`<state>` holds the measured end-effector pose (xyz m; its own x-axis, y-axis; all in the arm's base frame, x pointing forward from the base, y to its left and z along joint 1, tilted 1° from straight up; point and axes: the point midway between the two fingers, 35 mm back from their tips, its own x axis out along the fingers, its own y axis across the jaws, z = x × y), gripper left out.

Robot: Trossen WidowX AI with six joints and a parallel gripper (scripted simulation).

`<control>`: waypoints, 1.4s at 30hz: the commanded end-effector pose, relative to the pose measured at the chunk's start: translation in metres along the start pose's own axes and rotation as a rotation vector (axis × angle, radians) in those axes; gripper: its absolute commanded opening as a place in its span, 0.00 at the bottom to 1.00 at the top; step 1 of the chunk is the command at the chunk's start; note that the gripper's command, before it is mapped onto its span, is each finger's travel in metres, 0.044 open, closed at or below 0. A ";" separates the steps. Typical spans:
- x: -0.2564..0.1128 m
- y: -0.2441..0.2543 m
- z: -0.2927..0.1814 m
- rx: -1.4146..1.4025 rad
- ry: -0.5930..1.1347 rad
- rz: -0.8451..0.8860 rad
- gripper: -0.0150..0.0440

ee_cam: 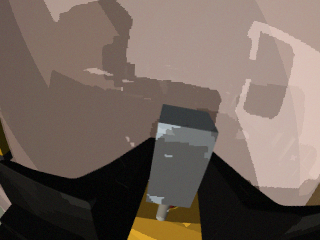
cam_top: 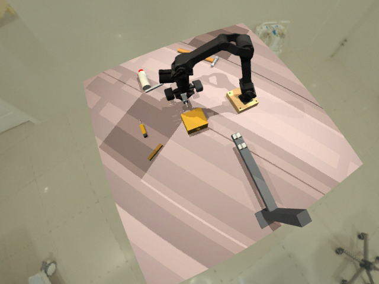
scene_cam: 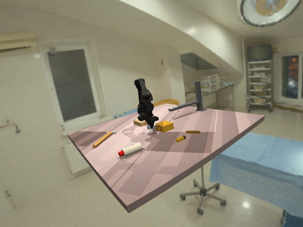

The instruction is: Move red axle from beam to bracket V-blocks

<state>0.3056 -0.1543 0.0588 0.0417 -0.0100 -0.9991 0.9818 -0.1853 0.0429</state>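
My gripper [cam_top: 183, 95] [scene_cam: 151, 126] [ee_cam: 178, 148] is shut on a grey block with a thin pale pin [ee_cam: 162, 212]. The grey block [cam_top: 184, 98] [scene_cam: 148, 127] [ee_cam: 180, 165] is just beside the yellow beam, with its pin toward the beam. The beam [cam_top: 194, 119] [scene_cam: 166, 126] [ee_cam: 167, 231] sits on the table with a hole in its side. A trace of red shows by the pin in the wrist view; the rest of the axle is hidden, and whether the pin touches it I cannot tell. White V-blocks [cam_top: 239, 141] [scene_cam: 172, 107] sit on the dark bracket arm [cam_top: 255, 174] [scene_cam: 185, 105], and hold nothing.
A hammer [cam_top: 183, 51] [scene_cam: 102, 139], a white bottle with a red cap [cam_top: 143, 80] [scene_cam: 132, 149], a thin grey bar [cam_top: 154, 87], a yellow screwdriver [cam_top: 143, 129] [scene_cam: 180, 139] and a brown bar [cam_top: 155, 151] [scene_cam: 192, 132] lie around. The bracket's post [cam_top: 289, 215] [scene_cam: 198, 95] stands upright.
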 end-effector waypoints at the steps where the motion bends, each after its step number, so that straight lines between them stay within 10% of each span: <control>1: 0.009 -0.002 -0.001 0.004 0.007 -0.009 0.25; 42: 0.035 -0.005 -0.033 0.004 0.010 -0.009 0.25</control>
<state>0.3090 -0.1268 0.0242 0.0345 -0.0027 -0.9994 0.9819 -0.1863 0.0344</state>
